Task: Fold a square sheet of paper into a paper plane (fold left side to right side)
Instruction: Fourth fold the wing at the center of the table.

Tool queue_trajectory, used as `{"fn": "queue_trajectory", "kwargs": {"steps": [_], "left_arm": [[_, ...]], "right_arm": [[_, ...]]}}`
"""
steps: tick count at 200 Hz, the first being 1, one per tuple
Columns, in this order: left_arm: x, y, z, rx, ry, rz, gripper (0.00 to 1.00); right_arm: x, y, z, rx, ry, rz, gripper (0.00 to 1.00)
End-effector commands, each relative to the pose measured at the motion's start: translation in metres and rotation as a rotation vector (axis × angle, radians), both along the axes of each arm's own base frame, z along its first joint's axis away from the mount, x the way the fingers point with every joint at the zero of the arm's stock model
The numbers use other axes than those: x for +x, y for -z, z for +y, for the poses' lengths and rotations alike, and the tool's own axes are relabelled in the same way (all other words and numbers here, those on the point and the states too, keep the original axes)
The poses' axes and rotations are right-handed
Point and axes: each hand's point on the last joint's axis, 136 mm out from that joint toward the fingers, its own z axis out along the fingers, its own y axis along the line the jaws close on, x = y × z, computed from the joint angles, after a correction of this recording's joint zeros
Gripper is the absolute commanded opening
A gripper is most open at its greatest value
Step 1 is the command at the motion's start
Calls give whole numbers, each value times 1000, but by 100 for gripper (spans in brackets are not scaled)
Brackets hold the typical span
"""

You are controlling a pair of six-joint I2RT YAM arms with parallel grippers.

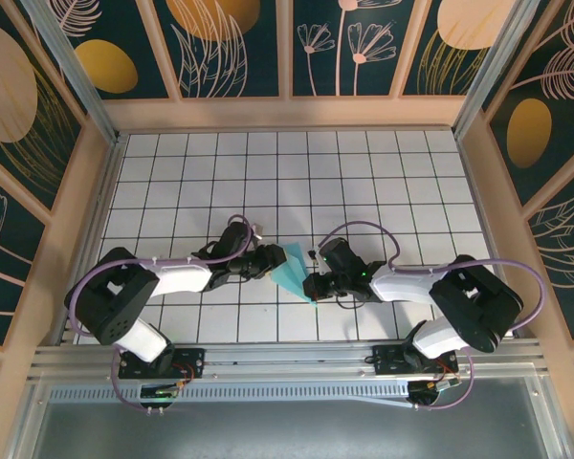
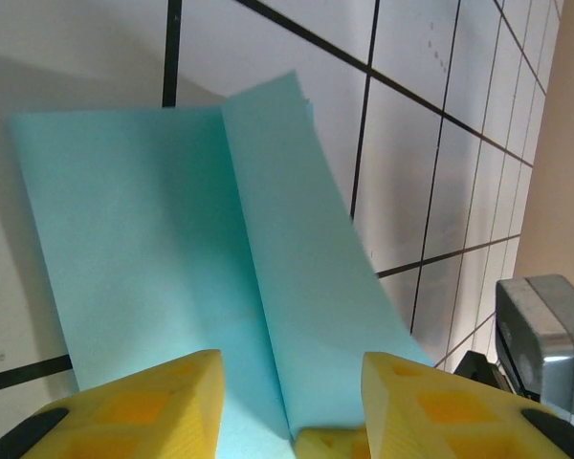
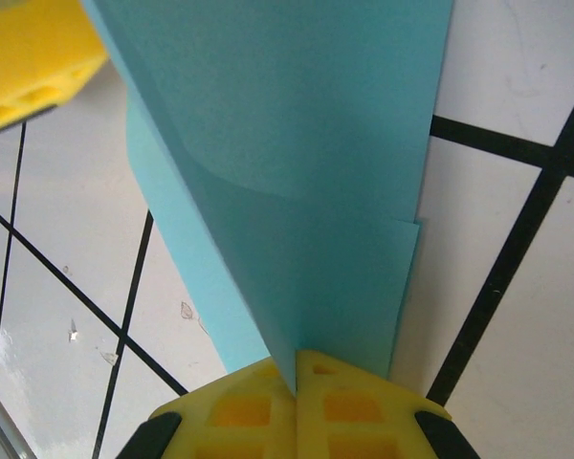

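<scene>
Top view: bright, even overhead light, white surface (image 1: 364, 172) not blown out. Soft short shadows under left arm (image 1: 177, 279) and right arm (image 1: 411, 284). Wide-angle bend, side walls (image 1: 29, 182) lean outward at frame edges. Sharp throughout.

Left wrist view: dimmer, grey shadow across surface upper left, dull sheen on it at right. In focus: square sheet of paper (image 2: 153, 239); yellow fingers (image 2: 163, 402) of left end effector (image 2: 292, 416) soft at the bottom edge.

Right wrist view: very close, paper evenly lit, faint shade band along its curl. Yellow finger (image 3: 29, 67) top left blurred; small glare patch on surface lower left.
</scene>
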Motion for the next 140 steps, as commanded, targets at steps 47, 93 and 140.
{"fn": "queue_trajectory", "kwargs": {"steps": [47, 93, 140], "left_arm": [[5, -4, -25, -30, 25, -5, 43], [3, 2, -28, -13, 32, 11, 43], [1, 20, -21, 48, 25, 43, 44]], "right_arm": [[3, 2, 3, 14, 4, 19, 0], [2, 2, 3, 19, 2, 23, 0], [3, 2, 5, 23, -3, 27, 0]]}}
